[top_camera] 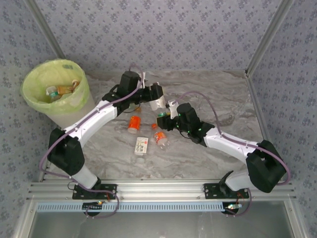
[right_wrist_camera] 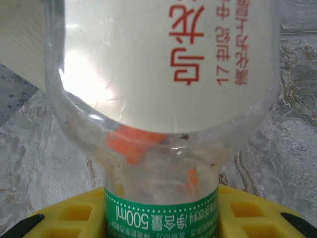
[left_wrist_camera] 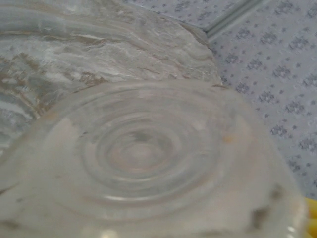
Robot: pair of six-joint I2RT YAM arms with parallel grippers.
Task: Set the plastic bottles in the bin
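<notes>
The bin (top_camera: 30, 94), white with a yellow-green liner, stands at the far left with several plastic bottles (top_camera: 60, 91) inside. My left gripper (top_camera: 159, 101) is at a white-label bottle (top_camera: 162, 105) mid-table. That bottle's clear ribbed base (left_wrist_camera: 143, 158) hides the fingers in the left wrist view. My right gripper (right_wrist_camera: 161, 220) is shut on the same bottle's green neck (right_wrist_camera: 158, 173), its yellow pads (right_wrist_camera: 74, 215) on either side. The bottle's white label with red characters shows just beyond it. Both grippers meet near the table's middle, the right gripper (top_camera: 169, 117) at the bottle's green neck (top_camera: 162, 119).
Three loose bottles lie in front of the grippers: an orange-label one (top_camera: 133, 124), a white-label one (top_camera: 141, 145) and a clear one with orange bands (top_camera: 161, 139). Patterned walls and metal posts (top_camera: 262, 39) enclose the marbled table (top_camera: 223, 99).
</notes>
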